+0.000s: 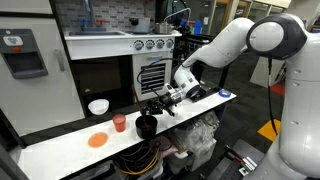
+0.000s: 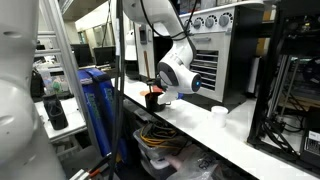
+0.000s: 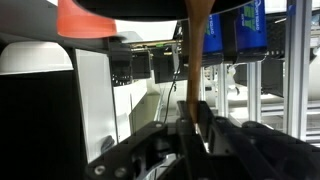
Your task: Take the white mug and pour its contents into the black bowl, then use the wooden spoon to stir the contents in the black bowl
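Note:
My gripper (image 1: 163, 104) is shut on the wooden spoon (image 3: 197, 50); its brown handle runs out from between the fingers (image 3: 196, 118) in the wrist view. The gripper hangs just above and beside the black bowl (image 1: 146, 125), which stands near the front edge of the white counter. The bowl also shows in an exterior view (image 2: 153, 101) under the gripper (image 2: 161, 94). The spoon's tip reaches down inside the bowl. The white mug (image 2: 219, 113) stands upright on the counter away from the bowl, and it also shows in an exterior view (image 1: 224, 95).
A red cup (image 1: 119, 123) stands right beside the black bowl. A flat orange disc (image 1: 97, 141) lies further along the counter (image 1: 60, 148). A wider white bowl (image 1: 98, 106) sits behind them. A toy oven (image 1: 150, 70) stands behind the gripper.

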Available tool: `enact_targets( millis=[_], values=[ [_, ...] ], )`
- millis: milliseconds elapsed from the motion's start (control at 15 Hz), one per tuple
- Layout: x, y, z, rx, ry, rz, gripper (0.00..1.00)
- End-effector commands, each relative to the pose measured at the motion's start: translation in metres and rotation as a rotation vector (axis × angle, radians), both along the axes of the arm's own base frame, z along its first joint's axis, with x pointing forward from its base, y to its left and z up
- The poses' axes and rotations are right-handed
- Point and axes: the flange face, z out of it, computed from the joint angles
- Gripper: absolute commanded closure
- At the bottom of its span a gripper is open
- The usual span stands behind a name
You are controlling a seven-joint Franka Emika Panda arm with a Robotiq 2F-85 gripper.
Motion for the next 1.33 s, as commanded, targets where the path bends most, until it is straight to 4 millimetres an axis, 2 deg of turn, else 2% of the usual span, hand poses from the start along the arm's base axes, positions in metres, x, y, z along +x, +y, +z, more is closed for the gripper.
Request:
enact_targets(
  millis=[0, 333, 533, 933, 1267],
  values=[
    [0.003, 0.010, -0.005, 0.044, -0.034, 0.025, 0.97],
    [-0.001, 0.026, -0.006, 0.064, -0.048, 0.062, 0.97],
    [-0.003, 0.027, -0.007, 0.058, -0.051, 0.080, 0.97],
    [-0.002, 0.021, -0.010, 0.047, -0.058, 0.084, 0.97],
    [0.015, -0.004, -0.013, 0.031, -0.092, 0.050, 0.97]
  ],
)
